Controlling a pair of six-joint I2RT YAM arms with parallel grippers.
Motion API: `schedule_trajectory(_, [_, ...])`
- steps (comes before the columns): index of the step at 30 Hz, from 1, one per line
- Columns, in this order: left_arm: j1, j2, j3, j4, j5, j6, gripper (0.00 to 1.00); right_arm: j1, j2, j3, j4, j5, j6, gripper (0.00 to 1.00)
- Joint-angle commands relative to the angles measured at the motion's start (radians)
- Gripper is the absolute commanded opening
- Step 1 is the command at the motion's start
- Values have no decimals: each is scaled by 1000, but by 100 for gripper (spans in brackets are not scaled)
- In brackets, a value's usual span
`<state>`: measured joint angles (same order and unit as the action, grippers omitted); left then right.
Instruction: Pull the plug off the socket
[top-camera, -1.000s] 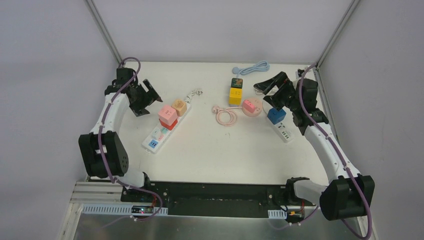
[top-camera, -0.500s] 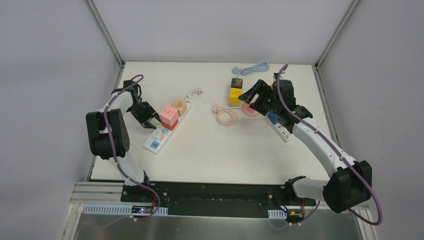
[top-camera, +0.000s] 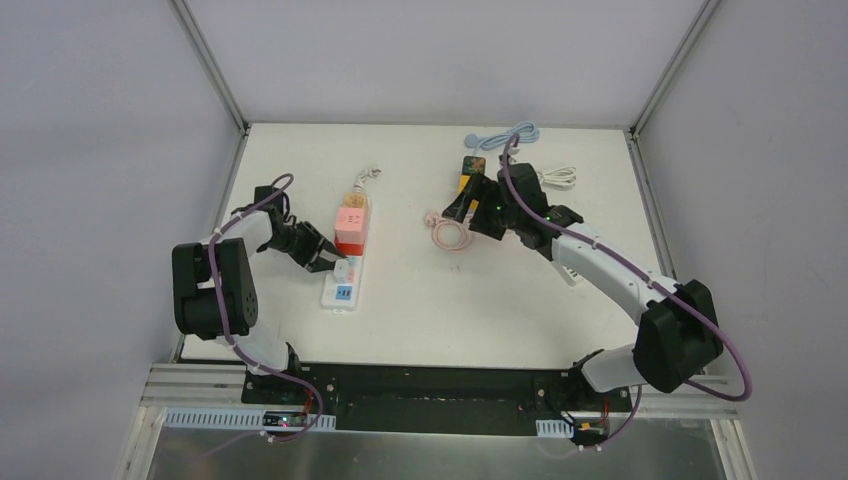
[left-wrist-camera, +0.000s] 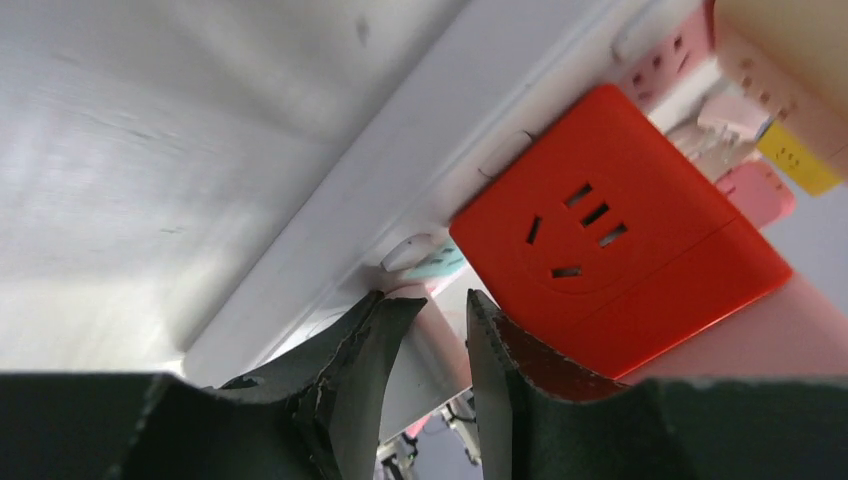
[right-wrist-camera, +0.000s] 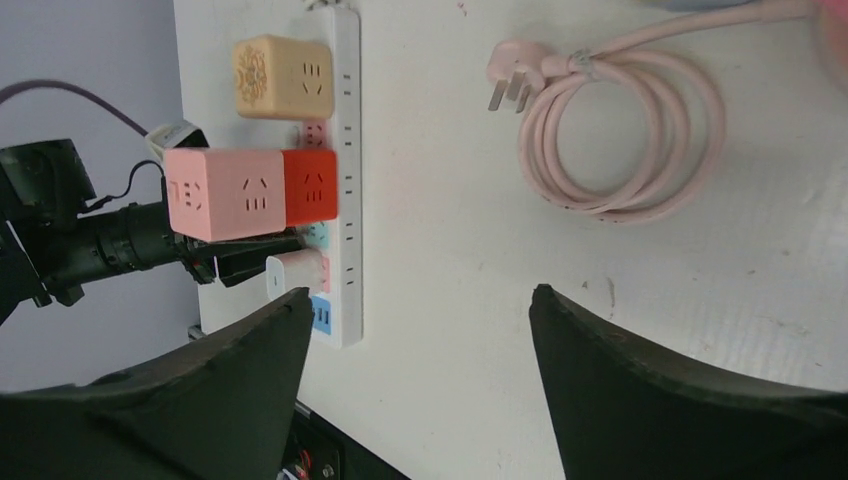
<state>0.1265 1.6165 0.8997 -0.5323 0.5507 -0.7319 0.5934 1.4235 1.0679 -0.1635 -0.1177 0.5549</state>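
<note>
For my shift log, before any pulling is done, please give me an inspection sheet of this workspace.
Surface: white table, no spill seen.
Job's things: power strip carrying a tan cube, pink cube, red cube and pale plug.
Clutter: yellow cube, partly hidden by the right arm.
Grippers: left gripper, fingers nearly together at the pale plug, grip unclear; right gripper open, holding nothing.
Cables: pink coiled cable, plug lying free; light blue cable and white cable at the far edge.
Surroundings: grey walls, metal frame posts.
</note>
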Motion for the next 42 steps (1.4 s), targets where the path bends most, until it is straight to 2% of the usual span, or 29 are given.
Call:
schedule_trajectory(1, [-92, 8, -77, 28, -20, -53, 37, 78, 55, 86, -2, 15, -55, 91])
schedule_trajectory(4, [-98, -14, -54, -21, -61, -33, 36, 137, 102, 128, -26, 47, -94, 99])
schedule_trajectory(7, [-95, -51, 8, -115, -149, 25, 36, 188, 149, 163, -42, 70, -113, 100])
schedule_trajectory(13, [-67, -111, 100, -215, -258, 79, 36, 266, 253, 269, -49, 93, -120, 90])
schedule_trajectory(20, [-55, -146, 137, -69, -94, 99, 40, 355, 373, 434, -65, 238, -154, 98])
schedule_trajectory(29, [-52, -192, 150, 40, -91, 81, 42, 383, 583, 738, -217, 361, -145, 99])
schedule_trajectory(42, [-52, -139, 62, 153, 6, 34, 39, 443, 712, 894, -254, 399, -168, 95])
